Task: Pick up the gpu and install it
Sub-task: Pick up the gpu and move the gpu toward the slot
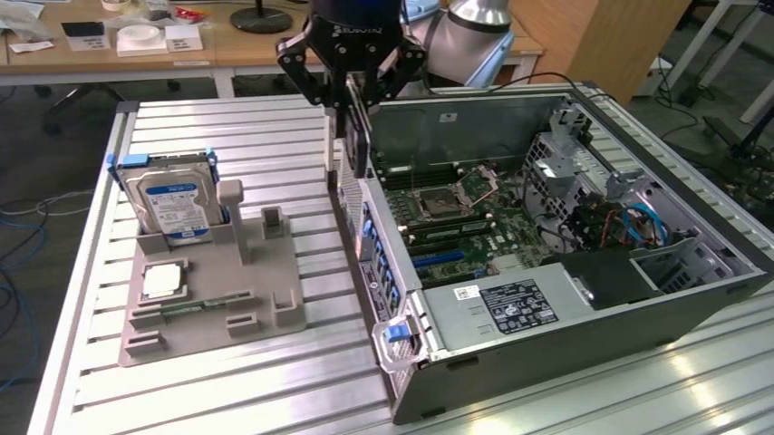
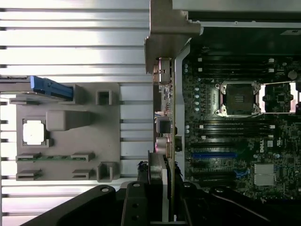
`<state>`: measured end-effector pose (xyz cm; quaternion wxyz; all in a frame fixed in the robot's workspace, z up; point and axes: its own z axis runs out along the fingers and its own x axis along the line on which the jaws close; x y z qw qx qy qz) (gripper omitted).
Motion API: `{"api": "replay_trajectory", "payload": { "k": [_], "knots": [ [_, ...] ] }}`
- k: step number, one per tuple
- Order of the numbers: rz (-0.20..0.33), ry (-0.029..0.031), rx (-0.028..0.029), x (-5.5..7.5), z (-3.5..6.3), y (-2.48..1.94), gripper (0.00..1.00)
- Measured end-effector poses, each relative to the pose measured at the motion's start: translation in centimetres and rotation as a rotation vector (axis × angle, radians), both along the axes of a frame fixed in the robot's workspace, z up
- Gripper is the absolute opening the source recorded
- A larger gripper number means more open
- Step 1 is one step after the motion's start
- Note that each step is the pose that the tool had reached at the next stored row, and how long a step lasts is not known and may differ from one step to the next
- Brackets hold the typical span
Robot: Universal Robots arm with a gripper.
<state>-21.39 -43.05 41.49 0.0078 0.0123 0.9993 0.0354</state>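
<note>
One hand (image 1: 354,98) clamped on gpu (image 1: 352,145), slatted metal table (image 1: 242,127), wooden desk (image 1: 242,53) behind

Case wall (image 1: 377,240) beneath gpu (image 1: 353,136); motherboard bay (image 1: 466,204) open.

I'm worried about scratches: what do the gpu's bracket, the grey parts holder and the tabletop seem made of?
gpu bracket: likely thin sheet metal, dull grey, folded at its end. Parts holder: probably matte grey plastic, with an even tone and no glare. Tabletop: looks like bare aluminium, with silver grooved slats catching the light.
</note>
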Motion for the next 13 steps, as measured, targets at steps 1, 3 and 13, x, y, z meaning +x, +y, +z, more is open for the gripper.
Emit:
{"api": "replay_trajectory", "payload": {
  "k": [1,3,13],
  "knots": [
    [0.0,0.0,0.0001,0.2,0.0,0.0,0.28],
    [0.0,0.0001,0.0,0.5,0.0,0.0,0.28],
    [0.0,0.0001,0.0,2.3,0.0,0.0,0.28]
  ]
}}
